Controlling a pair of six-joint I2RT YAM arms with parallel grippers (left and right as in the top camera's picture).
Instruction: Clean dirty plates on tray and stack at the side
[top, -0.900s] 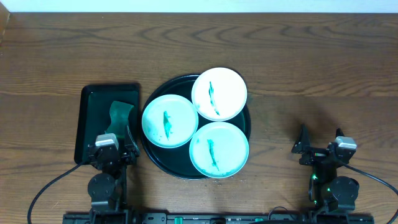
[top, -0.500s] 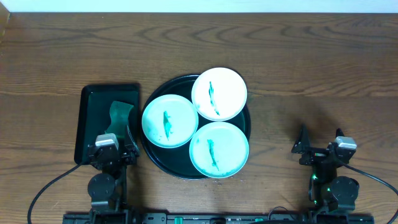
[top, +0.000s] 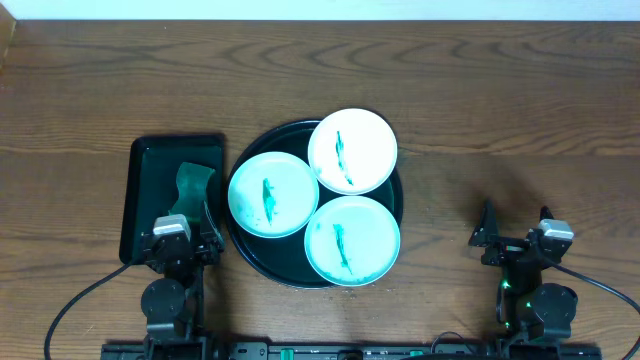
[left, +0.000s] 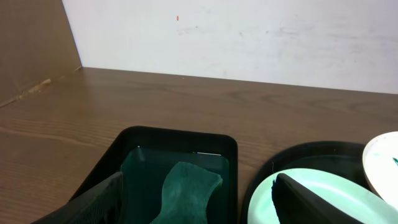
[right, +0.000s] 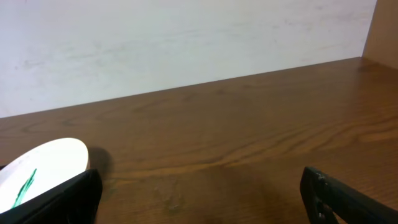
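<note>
A large round dark green-black tray (top: 270, 255) with a raised rim lies flat about midway between the table's left and right edges, somewhat closer to the near edge than the far one. Crowded rim to rim on it, all upright and shallow, are the far plate (top: 352, 151), the left plate (top: 273, 194) and the near plate (top: 352, 241). The far plate is white and overhangs the tray's far rim, the other two are tinted pale teal, and each bears a dark teal-green smear at its middle.

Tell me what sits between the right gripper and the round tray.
Nothing: the overhead view shows only bare wooden table between the right gripper and the tray.
</note>
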